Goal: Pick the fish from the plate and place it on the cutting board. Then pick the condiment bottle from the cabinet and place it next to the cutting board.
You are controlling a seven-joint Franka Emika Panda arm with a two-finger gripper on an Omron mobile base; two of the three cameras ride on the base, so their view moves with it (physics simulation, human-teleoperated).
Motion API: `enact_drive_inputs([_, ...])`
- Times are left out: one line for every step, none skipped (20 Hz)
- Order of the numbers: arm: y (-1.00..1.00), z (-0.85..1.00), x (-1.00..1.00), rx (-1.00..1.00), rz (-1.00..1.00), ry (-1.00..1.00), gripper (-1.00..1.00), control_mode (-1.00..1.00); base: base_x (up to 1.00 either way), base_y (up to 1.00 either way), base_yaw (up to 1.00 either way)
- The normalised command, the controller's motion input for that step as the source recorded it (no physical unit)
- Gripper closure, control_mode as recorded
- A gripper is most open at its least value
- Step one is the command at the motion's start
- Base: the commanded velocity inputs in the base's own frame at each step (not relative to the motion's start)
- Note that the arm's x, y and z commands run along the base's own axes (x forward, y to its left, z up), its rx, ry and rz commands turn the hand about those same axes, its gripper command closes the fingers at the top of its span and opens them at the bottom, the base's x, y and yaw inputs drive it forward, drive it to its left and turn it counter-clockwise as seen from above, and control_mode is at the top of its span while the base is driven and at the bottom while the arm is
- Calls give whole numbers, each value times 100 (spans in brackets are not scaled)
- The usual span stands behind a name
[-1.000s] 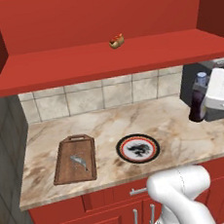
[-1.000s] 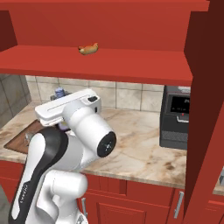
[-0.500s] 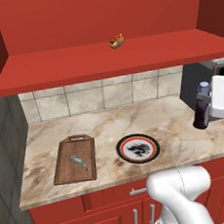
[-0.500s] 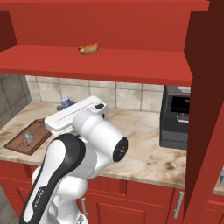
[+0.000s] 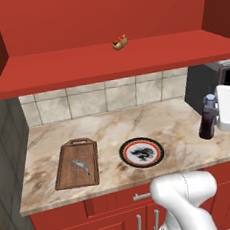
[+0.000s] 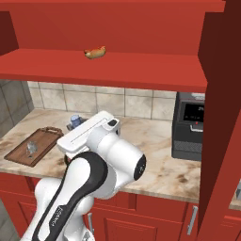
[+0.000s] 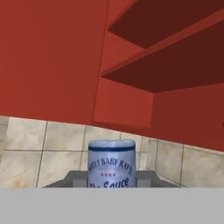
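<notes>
My gripper (image 5: 215,115) is shut on the condiment bottle (image 5: 207,123), a dark bottle with a light blue cap (image 6: 74,121), held upright in the air, well above the counter and toward the cameras. In the hand view the bottle's labelled top (image 7: 111,164) sits between my fingertips (image 7: 77,177). The small silvery fish (image 5: 81,165) lies on the dark-brown cutting board (image 5: 67,176) at the counter's left, also seen as fish (image 6: 31,147) on the board (image 6: 18,154). The plate holds only its black motif. The red cabinet's shelf (image 5: 106,62) runs above.
A small hot dog (image 5: 120,42) lies on the cabinet shelf, also seen as hot dog (image 6: 95,52). A dark appliance (image 6: 190,124) stands at the counter's back right, well away from the bottle. Bare marble counter (image 5: 163,124) lies between plate and appliance.
The arm has lowered the bottle steadily toward the counter, drifting slightly nearer the front edge. Fish, board, plate and hot dog have stayed put.
</notes>
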Motion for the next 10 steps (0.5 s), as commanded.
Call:
enact_drive_inputs([0, -34, 0, 0, 4, -6, 100, -100, 0, 0, 0])
enact_drive_inputs([0, -33, 0, 0, 4, -6, 100, -100, 0, 0, 0])
enact_drive_inputs([0, -33, 0, 0, 3, -6, 100, -100, 0, 0, 0])
enact_drive_inputs([0, -32, 0, 0, 3, -6, 100, -100, 0, 0, 0])
enact_drive_inputs([0, -31, 0, 0, 3, -6, 100, -100, 0, 0, 0])
enact_drive_inputs([0, -31, 0, 0, 3, -5, 100, -100, 0, 0, 0])
enact_drive_inputs([0, -29, -2, 0, 2, -5, 100, -100, 0, 0, 0])
enact_drive_inputs([0, -28, -2, 0, 1, -5, 100, -100, 0, 0, 0])
enact_drive_inputs([0, -27, -2, 0, 1, -5, 100, -100, 0, 0, 0])
enact_drive_inputs([0, -27, -3, 0, 0, -5, 100, -100, 0, 0, 0])
